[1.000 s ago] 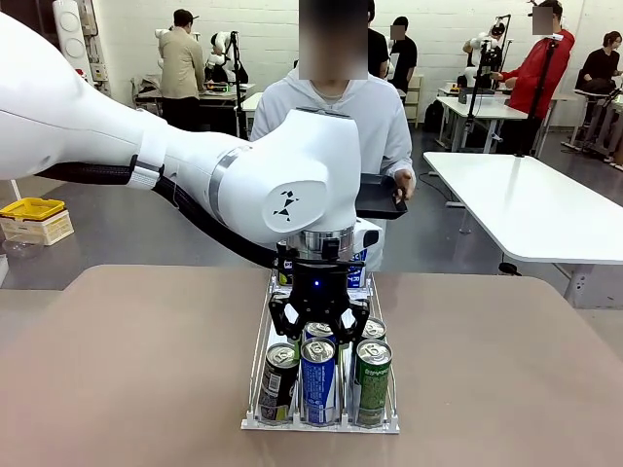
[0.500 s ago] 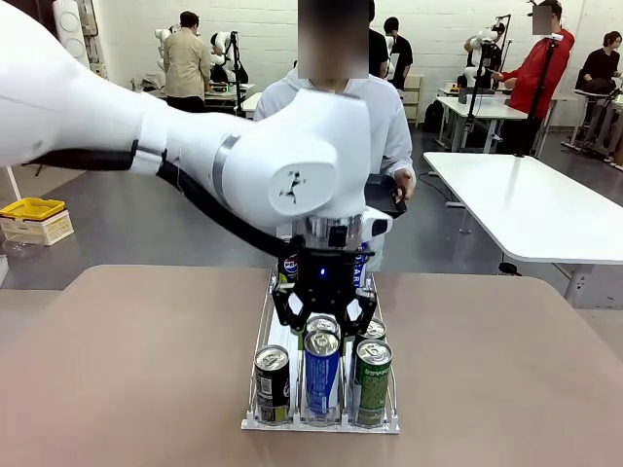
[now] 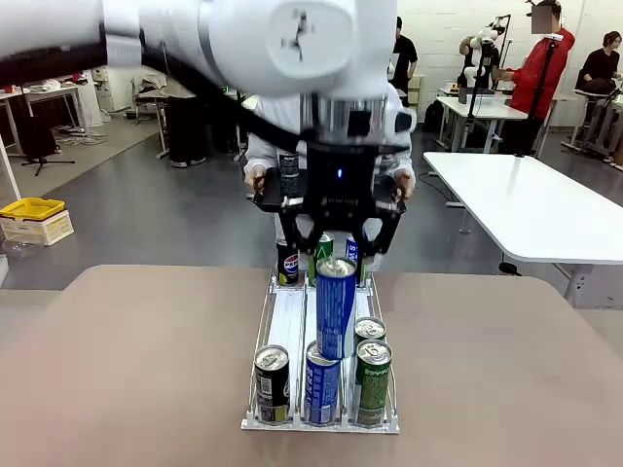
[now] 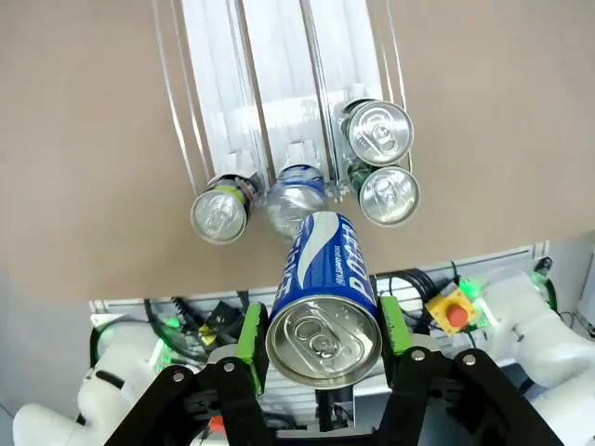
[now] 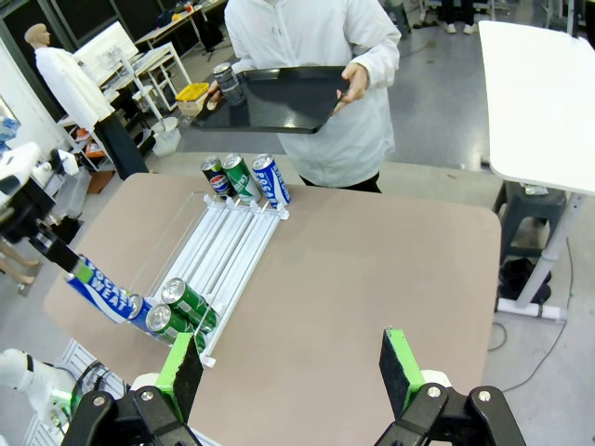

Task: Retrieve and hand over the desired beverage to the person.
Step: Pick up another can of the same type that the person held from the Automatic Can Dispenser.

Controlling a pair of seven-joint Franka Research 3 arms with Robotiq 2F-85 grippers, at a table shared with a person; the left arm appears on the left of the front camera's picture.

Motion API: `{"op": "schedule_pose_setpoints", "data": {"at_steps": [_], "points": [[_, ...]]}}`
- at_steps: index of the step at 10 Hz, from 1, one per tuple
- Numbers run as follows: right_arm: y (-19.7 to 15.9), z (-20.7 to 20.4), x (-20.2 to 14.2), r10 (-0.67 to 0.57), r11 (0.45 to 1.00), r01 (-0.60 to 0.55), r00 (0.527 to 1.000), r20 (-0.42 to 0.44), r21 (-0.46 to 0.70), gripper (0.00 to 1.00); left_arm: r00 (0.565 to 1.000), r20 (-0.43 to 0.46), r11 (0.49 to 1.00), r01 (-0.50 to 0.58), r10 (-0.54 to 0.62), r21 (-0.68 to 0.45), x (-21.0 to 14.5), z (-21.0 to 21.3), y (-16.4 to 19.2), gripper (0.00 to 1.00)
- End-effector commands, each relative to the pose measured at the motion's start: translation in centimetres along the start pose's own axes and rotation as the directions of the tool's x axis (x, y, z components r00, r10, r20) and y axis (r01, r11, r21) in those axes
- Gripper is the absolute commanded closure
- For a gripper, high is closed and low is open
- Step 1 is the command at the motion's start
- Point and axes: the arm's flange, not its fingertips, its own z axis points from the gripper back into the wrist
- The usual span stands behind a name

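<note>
My left gripper (image 3: 338, 255) is shut on a tall blue can (image 3: 336, 306), held upright above the front of the clear can rack (image 3: 282, 326). In the left wrist view the green pads (image 4: 249, 334) press both sides of the blue can (image 4: 323, 307). Under it stand a dark can (image 3: 272, 382), another blue can (image 3: 321, 382) and two green cans (image 3: 371, 381). The person (image 5: 316, 56) in the white jacket stands at the far edge holding a black tray (image 5: 274, 98) that carries a dark can (image 5: 226, 82). My right gripper (image 5: 291, 372) is open, high over the table.
Three more cans (image 5: 240, 177) stand at the rack's far end, near the person. A white table (image 3: 531, 204) is off to the right and a yellow box (image 3: 34, 216) sits on the floor at the left. Bare tabletop (image 3: 506, 370) lies on both sides of the rack.
My left gripper has risen with the blue can, lifting it out of the rack's middle lane. Another blue can now stands at the front of that lane.
</note>
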Motion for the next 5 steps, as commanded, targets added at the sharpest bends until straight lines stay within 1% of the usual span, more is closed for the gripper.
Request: {"op": "schedule_pose_setpoints", "data": {"at_steps": [1,2,5], "points": [[0.0,-0.2,-0.1,-0.001,1.000,0.001,1.000,0.000,0.003,0.00,1.000,-0.017,0.999,-0.021,0.021,0.030,1.2,3.1,-1.3,1.00],[0.0,-0.2,-0.1,-0.001,1.000,0.001,1.000,0.000,0.003,0.00,0.999,-0.007,0.998,-0.037,0.038,0.049,1.1,4.5,-1.7,1.00],[0.0,-0.2,-0.1,-0.001,1.000,0.001,1.000,0.000,0.003,0.00,0.998,0.020,0.997,-0.060,0.059,0.042,1.4,7.7,-2.1,1.00]]}}
